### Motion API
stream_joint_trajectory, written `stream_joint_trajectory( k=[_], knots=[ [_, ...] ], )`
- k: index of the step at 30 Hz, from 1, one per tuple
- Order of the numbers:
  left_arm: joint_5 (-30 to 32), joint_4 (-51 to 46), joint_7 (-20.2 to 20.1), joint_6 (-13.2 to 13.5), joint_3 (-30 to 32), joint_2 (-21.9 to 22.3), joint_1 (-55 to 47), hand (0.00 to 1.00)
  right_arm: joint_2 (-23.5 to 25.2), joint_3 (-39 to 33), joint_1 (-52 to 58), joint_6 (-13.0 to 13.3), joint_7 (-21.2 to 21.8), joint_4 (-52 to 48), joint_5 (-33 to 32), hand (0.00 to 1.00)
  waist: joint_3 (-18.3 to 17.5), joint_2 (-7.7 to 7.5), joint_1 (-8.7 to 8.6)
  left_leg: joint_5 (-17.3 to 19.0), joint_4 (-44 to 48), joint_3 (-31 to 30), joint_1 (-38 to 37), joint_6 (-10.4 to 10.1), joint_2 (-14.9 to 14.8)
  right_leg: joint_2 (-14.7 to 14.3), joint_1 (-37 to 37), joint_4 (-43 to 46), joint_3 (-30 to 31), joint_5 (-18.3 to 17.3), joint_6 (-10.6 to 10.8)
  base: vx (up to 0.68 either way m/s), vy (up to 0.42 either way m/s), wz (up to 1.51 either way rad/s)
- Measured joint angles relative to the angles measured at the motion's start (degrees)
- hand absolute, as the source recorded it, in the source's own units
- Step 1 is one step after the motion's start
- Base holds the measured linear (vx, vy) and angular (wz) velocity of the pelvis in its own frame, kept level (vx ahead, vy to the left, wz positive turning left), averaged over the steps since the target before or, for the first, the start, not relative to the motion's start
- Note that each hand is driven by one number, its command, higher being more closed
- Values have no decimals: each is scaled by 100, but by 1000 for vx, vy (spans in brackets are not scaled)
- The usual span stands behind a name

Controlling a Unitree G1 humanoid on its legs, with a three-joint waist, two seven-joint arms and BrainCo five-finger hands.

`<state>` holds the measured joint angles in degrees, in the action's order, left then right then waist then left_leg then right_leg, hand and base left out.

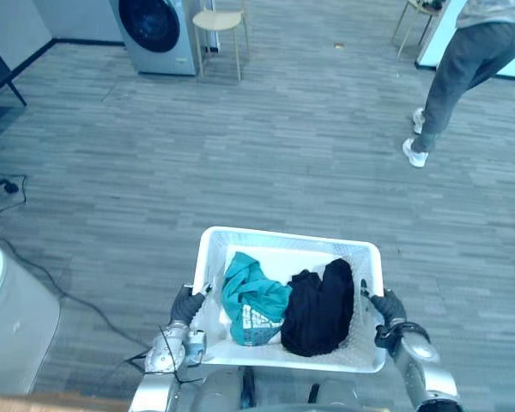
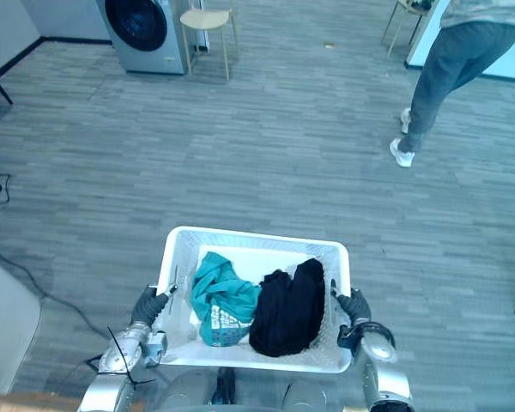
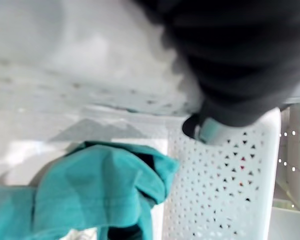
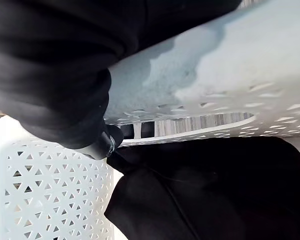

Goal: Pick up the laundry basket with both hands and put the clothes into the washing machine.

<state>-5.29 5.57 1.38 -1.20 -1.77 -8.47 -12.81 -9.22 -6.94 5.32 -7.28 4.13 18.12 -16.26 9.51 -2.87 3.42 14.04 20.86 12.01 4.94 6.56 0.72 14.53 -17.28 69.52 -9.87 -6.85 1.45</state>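
left hand (image 1: 189,302) and right hand (image 1: 386,307) each clamp a side rim of the laundry basket (image 1: 285,234), thumbs hooked over it; the fingers underneath are hidden, probably curled. teal and black clothes (image 1: 322,313) lie inside. carry it level toward the washing machine (image 1: 154,30) far ahead-left, skirting the chair (image 1: 219,19).

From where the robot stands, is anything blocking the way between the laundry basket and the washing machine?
Nothing visible blocks it. Open floor lies between the laundry basket and the washing machine ahead-left. A chair stands just beside the machine, and a person is far to the right.
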Motion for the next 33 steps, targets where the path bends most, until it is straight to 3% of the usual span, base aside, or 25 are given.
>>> stream_joint_trajectory(
  k=[3, 5, 6, 7, 8, 9, 10, 11, 12, 13, 14, 15, 16, 17, 19, 20, 22, 23, 24, 26, 27, 28, 29, 31, 33],
  knots=[
    [21, -68, -17, -16, -52, -92, 85, 100, 33, 9, 8, 23, 23, -6, -10, 100, 60, 291, -362, 195, -863, -325, -1179, -266, -141, -201, -811, -2392, -508, -362, -30, 751, 36, 49],
    [25, -49, -22, -20, -72, -108, 156, 100, 42, -13, 16, 30, 22, -6, -13, 100, 87, 324, -456, 291, -1089, -433, -1556, -427, -212, -305, -798, -4018, -653, -14, 166, 616, -66, 48],
    [34, -49, -23, -20, -80, -169, 192, 100, 107, -39, 27, 36, 21, -21, -13, 100, 19, 203, -506, 400, -1281, -480, -1904, -621, -182, -370, -798, -5666, -734, 501, 478, 819, -156, 45],
    [34, -31, -16, -20, -91, -216, 223, 100, 134, -51, 44, 40, 15, -59, -2, 100, 3, 114, -535, 541, -1272, -568, -2117, -839, -172, -338, -922, -6004, -711, 618, 456, 1028, -235, 66],
    [50, -10, -31, -32, -120, -219, 200, 100, 149, -52, 196, 55, 6, -78, 9, 100, -74, 58, -565, 738, -954, -769, -2383, -1023, -277, -416, -941, -5811, -595, 774, 19, 1107, -278, 72],
    [107, 25, -24, -80, -204, -73, 182, 100, 141, -139, 356, 80, -7, -102, 18, 100, -224, 319, -594, 795, -3, -920, -2208, -1071, -621, -674, -948, -5257, -487, 1269, -400, 952, -259, 61],
    [146, 25, -29, -81, -239, -43, 175, 100, 128, -183, 413, 76, -6, -149, 55, 100, -304, 472, -560, 669, 731, -934, -1936, -1179, -848, -822, -916, -5057, -536, 1316, -462, 943, -296, 25],
    [147, 48, -47, -79, -249, 43, 165, 100, 9, -189, 387, 72, -4, -205, 109, 100, -320, 858, -521, -182, 2260, -944, -1380, -1192, -1389, -1213, -681, -4759, -658, 1065, -480, 898, -263, -34],
    [141, 106, -37, -80, -170, 159, 132, 100, -68, -132, 336, 56, -6, -254, 119, 100, -319, 1096, -405, -1530, 3118, -956, -1057, -1297, -1686, -1552, -404, -4753, -597, 827, -517, 1056, -259, -92],
    [142, 163, -48, -82, -40, 263, 161, 100, -110, -82, 269, 56, -10, -292, 122, 100, -308, 1230, -215, -2119, 4253, -1014, -513, -1440, -1871, -1856, -31, -4840, -416, 573, -574, 861, -142, -102],
    [141, 173, -53, -82, -38, 281, 176, 100, -111, -113, 232, 54, -28, -290, 122, 100, -283, 1239, -170, -1893, 4840, -1056, -167, -1348, -1867, -1945, 210, -4930, -348, 477, -589, 839, -113, -82],
    [118, 171, -121, -70, -21, 264, 221, 100, -117, -151, 185, 54, -45, -291, 125, 100, -91, 1068, -102, -1274, 5626, -935, 458, -894, -1740, -1977, 1069, -5367, -101, 333, -588, 829, -78, -41],
    [81, 159, -143, -54, 10, 258, 216, 100, -117, -126, 173, 55, -45, -293, 125, 100, 5, 920, -58, -935, 5654, -717, 703, -678, -1645, -1922, 1613, -5716, 89, 320, -592, 818, -55, -35],
    [66, 155, -141, -40, 20, 257, 189, 100, -120, -109, 164, 55, -45, -299, 125, 100, 40, 867, -30, -806, 5582, -599, 834, -633, -1619, -1890, 1843, -5860, 148, 320, -592, 771, 7, -54],
    [-32, 114, -134, 50, 21, 268, 124, 100, -188, -86, 59, 72, -43, -326, 124, 100, 65, 612, 98, -326, 3652, 7, 1665, -701, -1417, -1583, 2732, -6459, 364, 51, -438, 739, 94, -67],
    [-43, 90, -133, 58, 20, 281, 133, 100, -221, -81, 7, 77, -42, -331, 124, 100, 88, 575, 121, -343, 2838, 80, 1790, -725, -1335, -1507, 2855, -6527, 373, -93, -334, 737, 171, -46],
    [-48, 48, -123, 43, 17, 448, 135, 100, -369, -89, -37, 105, -40, -325, 131, 100, -10, 839, 112, -943, -89, 13, 1904, -1266, -1260, -1465, 3218, -6704, 531, -517, -38, 826, 299, -53],
    [-30, 50, -107, 13, 10, 473, 131, 100, -305, -87, -37, 108, -44, -284, 183, 100, -40, 787, 165, -1502, 302, 140, 1898, -969, -1100, -1288, 3428, -6562, 690, -862, -56, 767, 338, -52],
    [-5, 49, -90, 4, 49, 443, 130, 100, -240, -93, -23, 110, -44, -279, 202, 100, -53, 636, 118, -1322, 539, 248, 1903, -721, -983, -1106, 3441, -6302, 684, -1010, -39, 800, 344, -13],
    [-2, 24, -85, -34, -21, 319, 146, 100, -170, -119, 85, 123, -37, -281, 240, 100, -65, 266, 53, -545, 1063, 370, 1749, -197, -525, -449, 2614, -3850, 704, -1106, 313, 859, 342, 24],
    [-2, -7, -78, -45, -84, 268, 131, 100, -131, -142, 128, 126, -32, -282, 240, 100, -68, 152, 34, -387, 1102, 429, 1637, -81, -379, -250, 2273, -3015, 714, -865, 584, 824, 305, 39],
    [10, -55, -64, -106, -139, 191, 136, 100, -37, -180, 202, 127, -31, -268, 240, 100, -59, -27, 0, -92, 1131, 417, 1356, 81, -100, 26, 1755, -1686, 780, -156, 1011, 622, 196, 43],
    [25, -56, -45, -121, -150, 159, 135, 100, -5, -197, 218, 126, -30, -262, 241, 100, -53, -49, -24, 43, 1128, 375, 1185, 108, -4, 92, 1531, -1110, 756, 2, 1118, 746, 172, 43],
    [46, -56, 0, -146, -158, 102, 85, 100, 68, -194, 278, 126, -28, -231, 240, 100, 25, 134, -32, 421, 725, 236, 138, 45, 94, 54, 849, 13, 406, -501, 367, 768, 106, 15],
    [45, -67, 1, -110, -237, 20, 106, 100, 90, -169, 384, 205, -28, -268, 207, 100, -16, 381, -185, 454, 8, 17, -700, -1, 57, -69, 169, -696, -271, -982, 13, 757, 63, 33]
  ],
)
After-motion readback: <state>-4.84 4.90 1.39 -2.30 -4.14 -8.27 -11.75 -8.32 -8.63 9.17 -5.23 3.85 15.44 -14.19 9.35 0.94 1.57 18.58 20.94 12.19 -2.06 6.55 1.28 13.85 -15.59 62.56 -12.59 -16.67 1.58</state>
